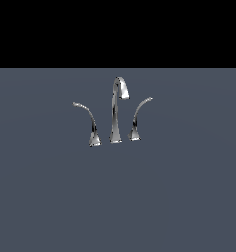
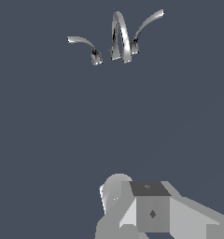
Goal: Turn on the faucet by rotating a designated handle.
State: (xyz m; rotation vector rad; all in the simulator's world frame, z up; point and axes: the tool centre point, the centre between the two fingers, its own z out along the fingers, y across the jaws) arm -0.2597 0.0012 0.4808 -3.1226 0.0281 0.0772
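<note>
Faucet stands on the grey floor; its handles are on the exterior view's left and right. My gripper sits well apart; I cannot tell its jaw state.

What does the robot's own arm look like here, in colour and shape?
Only the wrist view shows any of it: a blocky, pale grey tool made of flat faceted panels, with a darker grey top face and a rounded, lighter knob at one side. Small dark diamond marks sit on two faces. No cables or lettering show. The exterior view shows none of the arm.
</note>
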